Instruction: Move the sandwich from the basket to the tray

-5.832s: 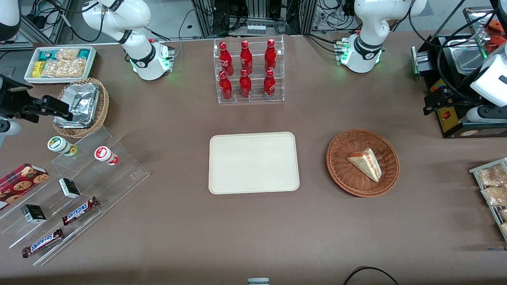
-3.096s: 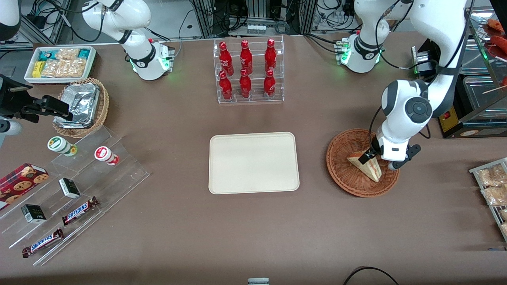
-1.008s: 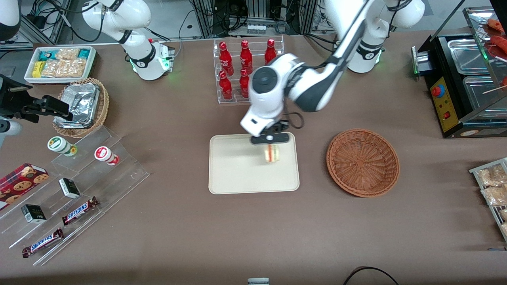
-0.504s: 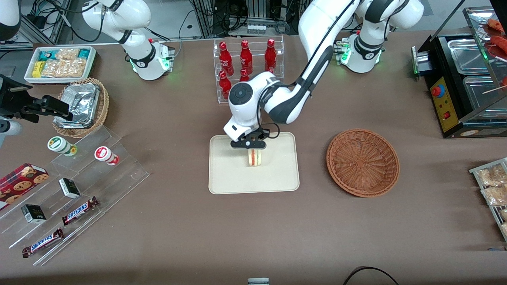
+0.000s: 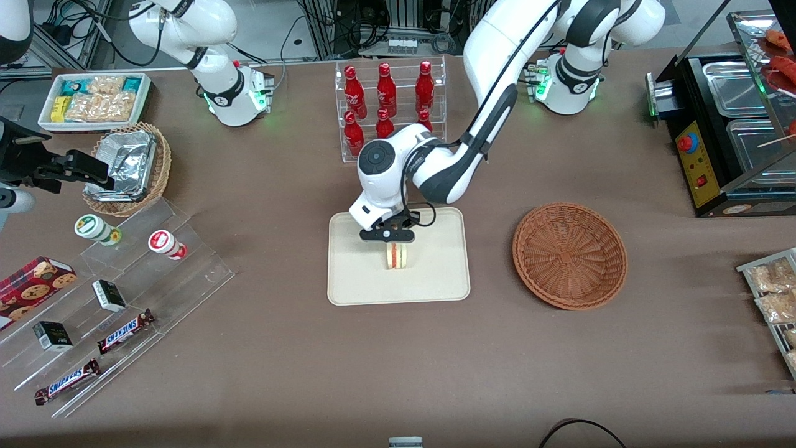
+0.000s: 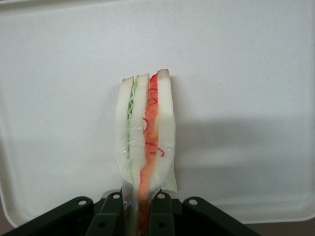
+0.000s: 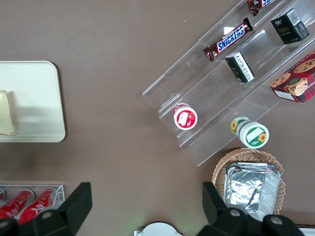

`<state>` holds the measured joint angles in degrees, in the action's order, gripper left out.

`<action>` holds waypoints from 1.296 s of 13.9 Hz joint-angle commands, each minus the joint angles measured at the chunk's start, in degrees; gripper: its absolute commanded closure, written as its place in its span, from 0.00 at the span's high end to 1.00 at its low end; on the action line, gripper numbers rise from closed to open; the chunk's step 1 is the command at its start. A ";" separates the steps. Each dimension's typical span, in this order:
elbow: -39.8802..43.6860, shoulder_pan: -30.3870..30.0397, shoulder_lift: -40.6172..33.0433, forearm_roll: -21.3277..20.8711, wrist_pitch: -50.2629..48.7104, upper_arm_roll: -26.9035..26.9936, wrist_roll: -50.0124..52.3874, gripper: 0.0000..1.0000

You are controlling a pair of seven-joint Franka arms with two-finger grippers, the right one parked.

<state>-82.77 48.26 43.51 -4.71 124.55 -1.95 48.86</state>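
My left gripper [image 5: 392, 239] hangs over the middle of the cream-white tray [image 5: 354, 280], shut on the sandwich [image 5: 397, 256]. The wedge of pale bread stands on edge, its red and green filling stripe facing the front camera. In the left wrist view the black fingers [image 6: 110, 216] clamp the sandwich [image 6: 145, 130] at its wrapped end, with the tray [image 6: 246, 73] spread beneath it. I cannot tell whether the sandwich's lower edge touches the tray. The reddish-brown wicker basket [image 5: 569, 254] stands beside the tray toward the working arm's end, with nothing in it.
A clear rack of red bottles [image 5: 387, 112] stands farther from the front camera than the tray. Toward the parked arm's end are a foil-tray basket [image 5: 129, 168], a white snack bin [image 5: 93, 99] and an acrylic stand with candy bars [image 5: 124, 330]. A black appliance [image 5: 721, 130] stands past the basket.
The gripper took the sandwich out of the basket and carried it over the tray. In the last half second it has moved slightly toward the tray's middle and lower.
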 commanded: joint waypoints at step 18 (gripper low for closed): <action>-8.54 -17.66 -28.55 -0.12 -16.53 4.06 1.60 1.00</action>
<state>-84.91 33.16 20.79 -4.88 108.46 2.69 51.51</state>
